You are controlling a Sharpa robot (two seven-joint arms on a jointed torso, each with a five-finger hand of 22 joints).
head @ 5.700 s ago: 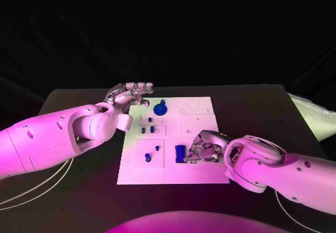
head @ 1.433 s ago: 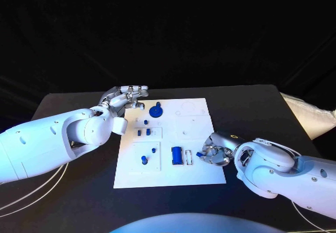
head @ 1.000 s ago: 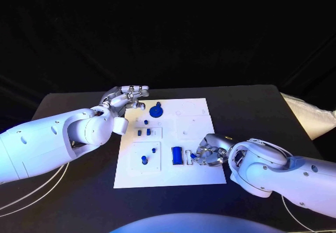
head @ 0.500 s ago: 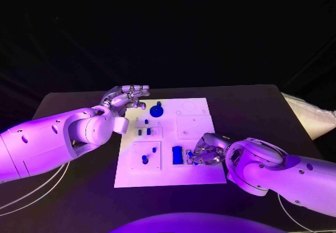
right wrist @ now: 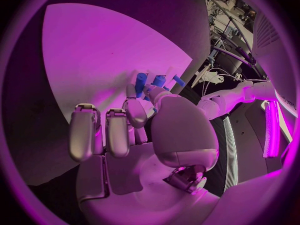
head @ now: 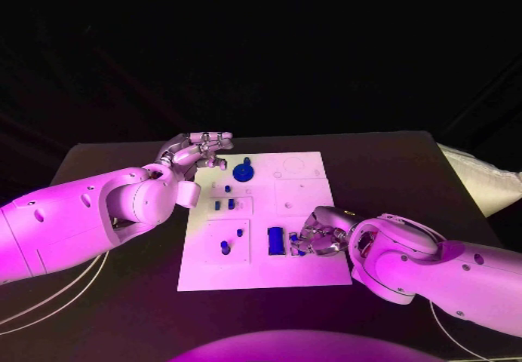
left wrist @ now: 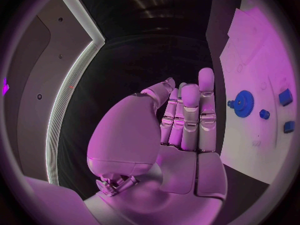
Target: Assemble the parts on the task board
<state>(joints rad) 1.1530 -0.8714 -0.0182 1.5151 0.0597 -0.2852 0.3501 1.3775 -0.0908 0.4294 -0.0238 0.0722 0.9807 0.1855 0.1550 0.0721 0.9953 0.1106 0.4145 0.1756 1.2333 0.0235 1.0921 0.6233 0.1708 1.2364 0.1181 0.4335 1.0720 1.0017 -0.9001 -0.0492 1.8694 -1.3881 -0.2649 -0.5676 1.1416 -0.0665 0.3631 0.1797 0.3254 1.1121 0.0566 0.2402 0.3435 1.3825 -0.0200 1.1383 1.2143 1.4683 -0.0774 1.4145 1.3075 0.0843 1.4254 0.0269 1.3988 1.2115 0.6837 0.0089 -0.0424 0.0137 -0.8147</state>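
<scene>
The white task board lies in the middle of the black table. On it are a blue gear, a pair of small blue pegs, another small peg and an upright blue block. My right hand is held above the board's right side and pinches a small blue part just right of the block; the right wrist view shows that part between thumb and finger over the board. My left hand hovers past the board's far left corner, holding nothing, with its fingers extended side by side near the gear.
The black table runs out on both sides of the board. A pale bundle lies off its right edge. White cables hang under my left arm at the near left.
My right hand has shifted only a little with the small blue part, keeping it next to the blue block. The left hand has stayed in place.
</scene>
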